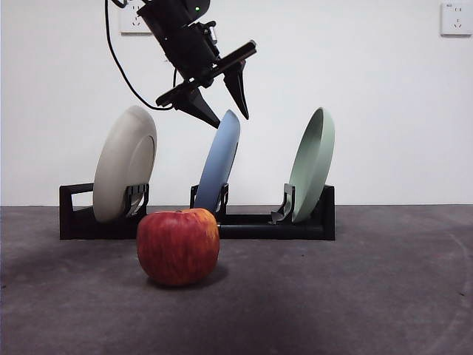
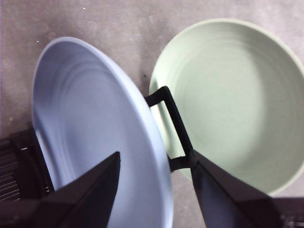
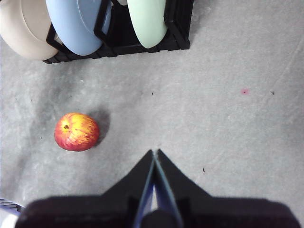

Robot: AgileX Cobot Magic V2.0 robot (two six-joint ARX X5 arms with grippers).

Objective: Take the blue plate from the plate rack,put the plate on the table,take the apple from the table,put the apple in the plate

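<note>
I take the plate rack (image 1: 270,225) as my landmark: it runs long and low across the table (image 1: 384,296), and three plates stand on edge in its slots, cream-white plate (image 1: 124,174) at the handle end, the blue plate (image 1: 219,164) in the middle, pale green plate (image 1: 312,164) at the far end. The blue plate leans, its top rim tipped toward the green one, its hollow face turned the other way; its flat disc sits crosswise to the rack's length. My left gripper (image 1: 222,112) hangs just above that top rim with its jaws half open, and in the left wrist view (image 2: 154,190) one jaw sits on each face of the rim, so I judge a straight descent would straddle the edge. The right gripper (image 3: 155,164), jaws pressed together, waits well in front of the rack. The apple (image 1: 178,246) rests on the table just in front of the rack, below the blue plate
</note>
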